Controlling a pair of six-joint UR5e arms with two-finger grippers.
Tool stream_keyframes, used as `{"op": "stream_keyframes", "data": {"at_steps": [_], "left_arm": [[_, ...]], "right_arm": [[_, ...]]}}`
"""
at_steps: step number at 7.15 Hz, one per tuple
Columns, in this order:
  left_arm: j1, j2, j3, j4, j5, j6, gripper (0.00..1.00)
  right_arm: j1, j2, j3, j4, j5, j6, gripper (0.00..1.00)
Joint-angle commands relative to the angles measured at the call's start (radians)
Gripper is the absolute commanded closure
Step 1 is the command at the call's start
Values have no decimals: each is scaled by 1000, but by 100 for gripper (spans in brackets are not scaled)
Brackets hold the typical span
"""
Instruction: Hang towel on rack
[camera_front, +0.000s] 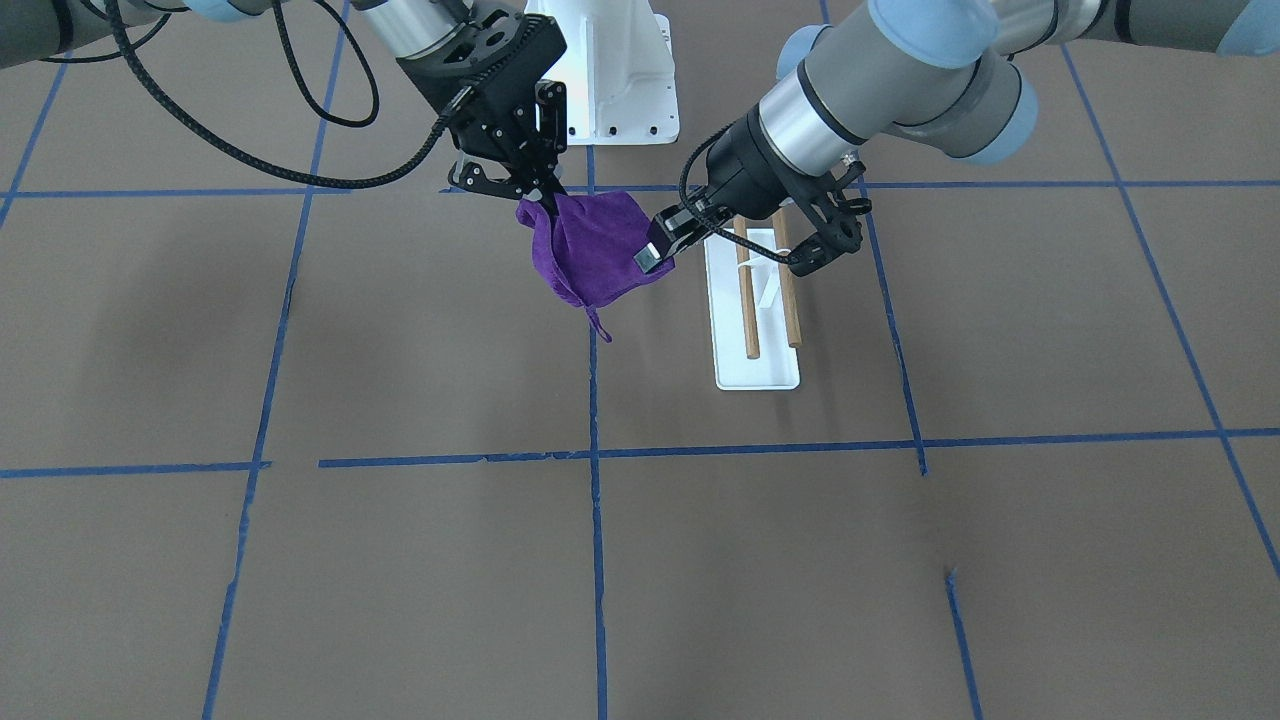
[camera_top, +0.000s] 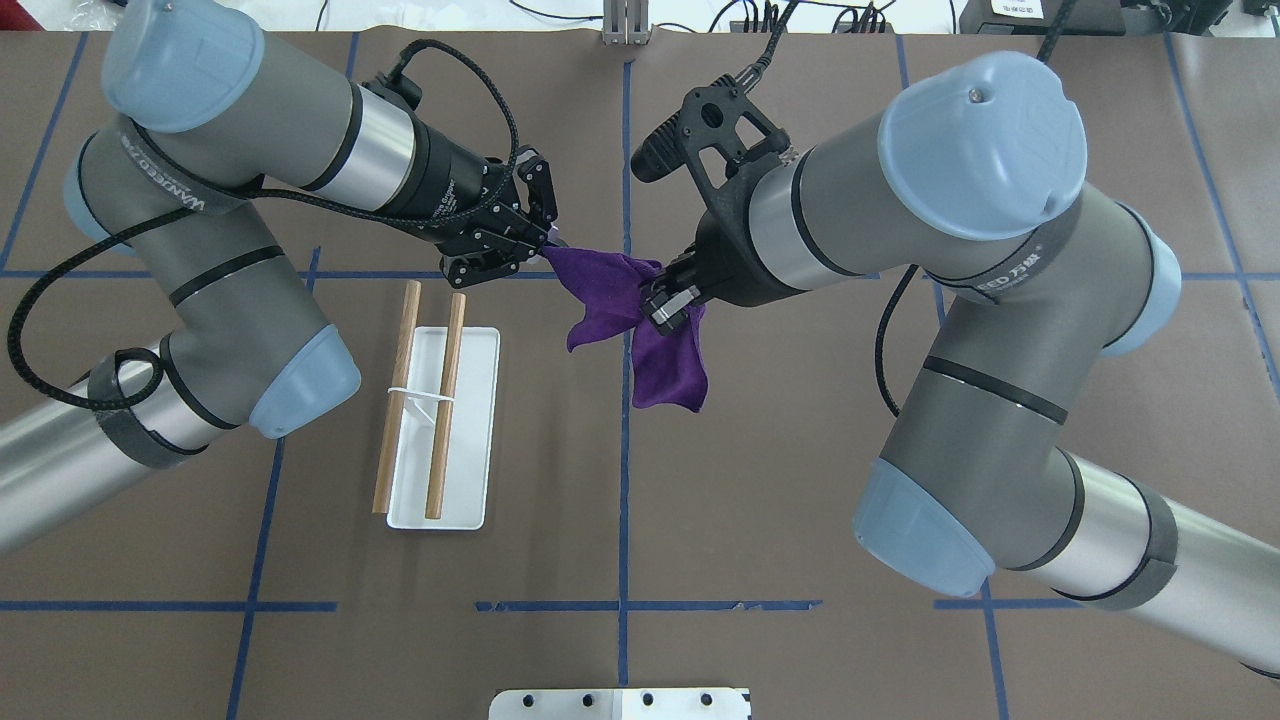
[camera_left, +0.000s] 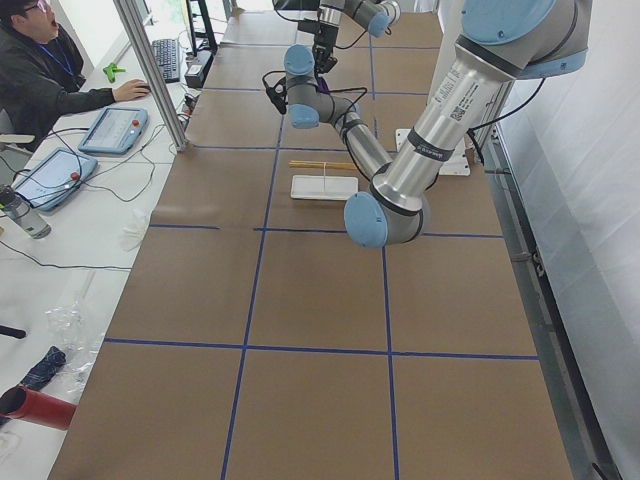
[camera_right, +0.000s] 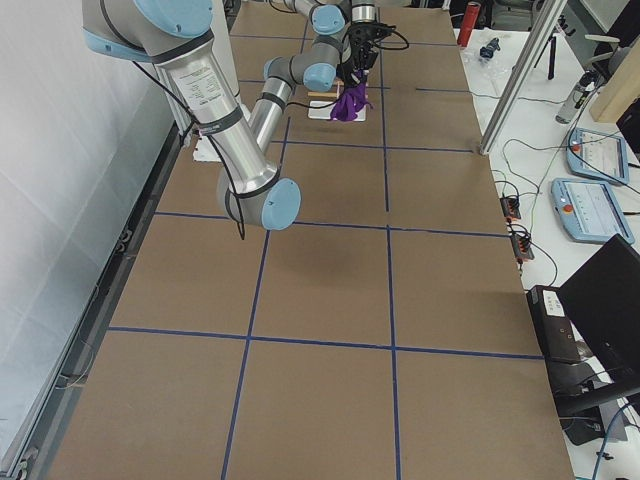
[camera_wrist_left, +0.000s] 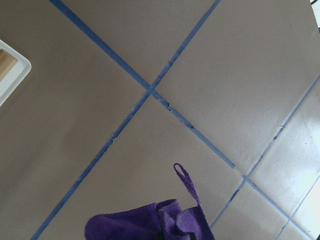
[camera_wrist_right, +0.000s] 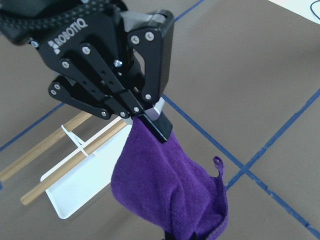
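Observation:
A purple towel (camera_top: 660, 370) hangs in the air between my two grippers, above the brown table. My left gripper (camera_top: 545, 250) is shut on one corner of it. My right gripper (camera_top: 668, 305) is shut on another part, with the rest drooping below. In the front view the left gripper (camera_front: 655, 252) is beside the rack and the right gripper (camera_front: 545, 195) holds the towel (camera_front: 595, 250) from above. The rack (camera_top: 470, 400) has a white base and two brown dowel rods (camera_top: 397, 400). It stands to the left of the towel with nothing on it. The right wrist view shows the left gripper's fingers (camera_wrist_right: 155, 122) pinching the towel (camera_wrist_right: 170, 200).
The white robot pedestal (camera_front: 620, 80) stands at the table's near edge. Blue tape lines cross the table. An operator (camera_left: 40, 70) sits at a side desk with tablets and cables. The rack base corner (camera_wrist_left: 10, 70) shows in the left wrist view.

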Motion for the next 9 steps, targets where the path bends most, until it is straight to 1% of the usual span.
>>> {"op": "stream_keyframes", "data": {"at_steps": [1,2,3,4,5,7,8,9], "left_arm": [[-2,6,-9,2,2,0,100],[-7,28,-40,2,1,3,100],[-7,67,-81,2,-3,21,100],[-8,98,-104,2,-7,38,100],[-10,137,-121,2,-7,64,100],[-43,221,-138,3,-7,176,100],[-50,280,-143,2,-6,242,100],[-60,337,-152,2,-1,314,100]], "right_arm": [[2,-9,-4,-23,18,65,0],[13,-6,-4,-145,60,67,0],[51,-6,-4,-255,109,67,0],[85,-12,-7,-308,139,65,0],[111,-19,-19,-354,152,58,0],[163,-76,-56,-374,163,39,0],[197,-120,-61,-377,166,-15,0],[234,-148,-67,-412,166,-113,0]]}}
